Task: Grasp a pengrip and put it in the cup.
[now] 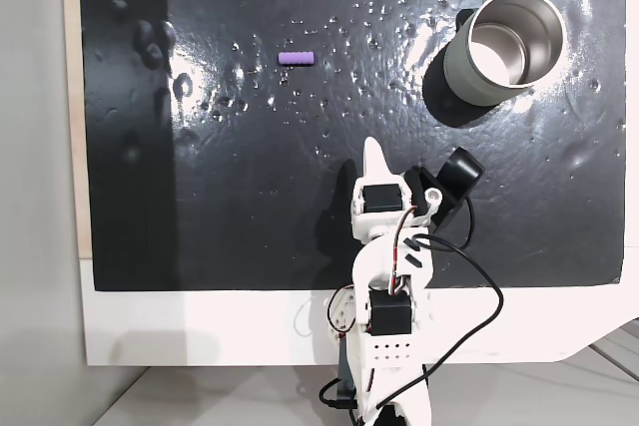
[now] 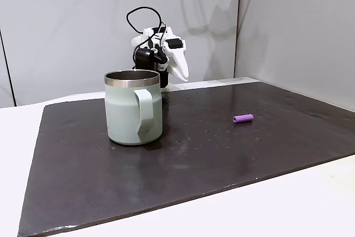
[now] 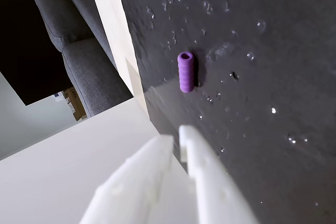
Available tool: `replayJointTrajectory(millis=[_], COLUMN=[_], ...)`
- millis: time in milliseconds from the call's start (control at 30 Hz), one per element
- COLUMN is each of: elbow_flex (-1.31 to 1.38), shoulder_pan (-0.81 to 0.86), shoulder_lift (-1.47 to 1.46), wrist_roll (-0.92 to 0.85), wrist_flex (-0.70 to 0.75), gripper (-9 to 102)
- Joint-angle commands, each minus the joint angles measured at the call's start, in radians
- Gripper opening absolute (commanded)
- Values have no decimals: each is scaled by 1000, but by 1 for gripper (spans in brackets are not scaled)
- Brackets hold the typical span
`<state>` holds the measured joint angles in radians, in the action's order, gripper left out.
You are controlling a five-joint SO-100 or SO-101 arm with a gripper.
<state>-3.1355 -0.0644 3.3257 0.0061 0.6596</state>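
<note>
Above mat, gripper (image 3: 177, 139) closed, empty

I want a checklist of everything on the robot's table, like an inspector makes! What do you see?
Surface: black mat on a white table, dotted with small shiny specks.
Job's things: purple pengrip lies on its side on the mat; cup stands upright, apart from it, nothing seen inside.
Clutter: nothing seen.
Grippers: white gripper, jaws shut and holding nothing, well short of the pengrip.
Cables: black cables loop around the arm.
Surroundings: pale walls; grey sofa in the wrist view.
</note>
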Motion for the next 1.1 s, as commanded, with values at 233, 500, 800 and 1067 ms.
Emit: replayJointTrajectory(millis=[233,500,800,1067], elbow_flex=[-54,18,278,813], shoulder_pan=[2,26,-94,-183], shoulder_lift=[12,12,-110,-627], wrist_roll=[0,2,12,161], wrist_flex=[-28,-21,71,155], gripper=[0,0,0,0])
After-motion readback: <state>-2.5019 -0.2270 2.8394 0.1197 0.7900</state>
